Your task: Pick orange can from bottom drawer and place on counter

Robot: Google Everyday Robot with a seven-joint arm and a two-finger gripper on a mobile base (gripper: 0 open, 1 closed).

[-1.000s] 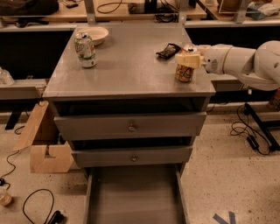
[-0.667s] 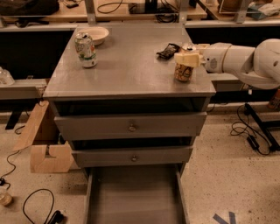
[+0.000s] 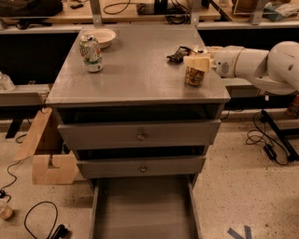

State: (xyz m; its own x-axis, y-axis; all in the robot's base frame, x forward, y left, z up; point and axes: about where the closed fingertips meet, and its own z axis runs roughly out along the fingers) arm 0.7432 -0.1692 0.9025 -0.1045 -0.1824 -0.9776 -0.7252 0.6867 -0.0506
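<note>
At floor level, closest to the viewer, the bottom drawer [image 3: 145, 212] stands pulled out, its low side walls running forward on both sides of a flat grey floor. A blue tape mark [image 3: 240, 232] lies on the speckled floor to its right, a black cable [image 3: 39, 217] loops to its left, and a cardboard piece [image 3: 49, 161] leans against the cabinet's left side.

Above the bottom drawer, two shallower drawers [image 3: 140, 135] with round knobs sit closed, one over the other.

The surface [image 3: 140, 79] is broad and grey. Its front edge runs straight across, just above the upper drawer. Bare grey area spans the middle and the front left of the top.

The orange can [image 3: 194, 77] stands upright on the surface near the front right corner, close to the right edge. The tool [image 3: 196, 62] is opening around the can's upper part. Its pale fingers cover the rim, and the can's base rests on the surface. The white arm [image 3: 261, 65] reaches in level from the right, beyond the right edge.

Just behind the tool lies a small black object [image 3: 177, 53]. Well apart, at the rear left, a green-and-white can [image 3: 91, 53] stands upright with a pale bowl [image 3: 103, 36] just behind it. Wooden benches [image 3: 140, 11] run along the back.
</note>
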